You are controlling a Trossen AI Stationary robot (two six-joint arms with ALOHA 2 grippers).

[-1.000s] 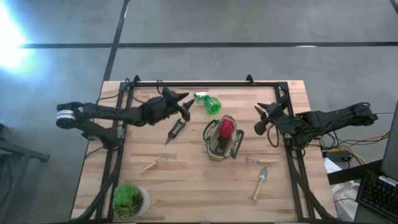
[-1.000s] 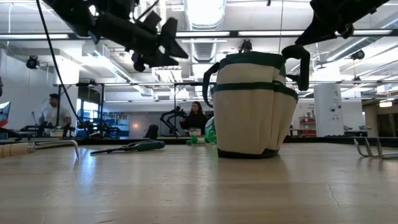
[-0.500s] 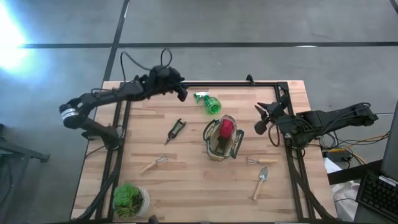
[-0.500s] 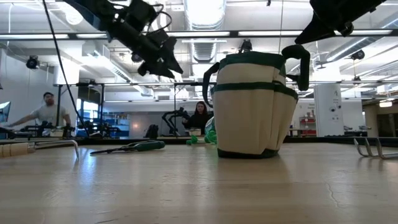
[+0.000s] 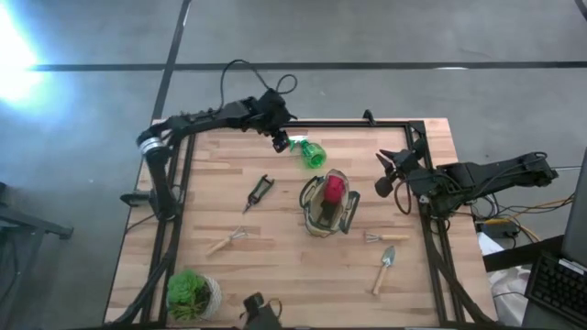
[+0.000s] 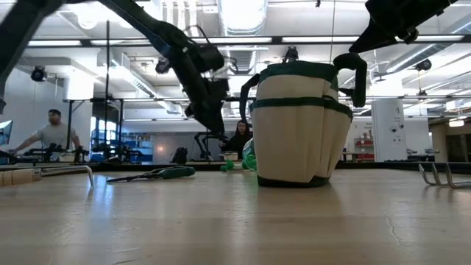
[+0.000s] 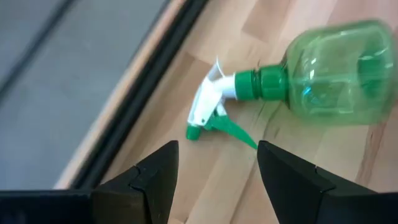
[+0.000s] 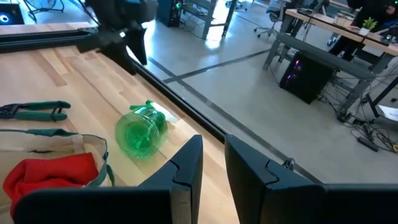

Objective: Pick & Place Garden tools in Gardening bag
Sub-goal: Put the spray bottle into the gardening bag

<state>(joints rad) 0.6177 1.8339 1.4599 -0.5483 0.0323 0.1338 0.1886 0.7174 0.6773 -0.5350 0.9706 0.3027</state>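
Both arms are dark, slender and multi-jointed. The left arm (image 5: 197, 119) carries a pale grey band at its elbow, and a thin black cable loops above its forearm and wrist. The left pincer (image 7: 214, 180) has two broad, matte-black fingers with angular, faceted inner faces. The right arm (image 5: 486, 174) is uniformly black. The right pincer (image 8: 213, 168) shows matching black, flat-sided fingers.

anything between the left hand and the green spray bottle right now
Nothing. In the left wrist view only bare wood table lies between the open left hand and the green spray bottle; the high view shows that hand hovering beside the bottle's nozzle end.
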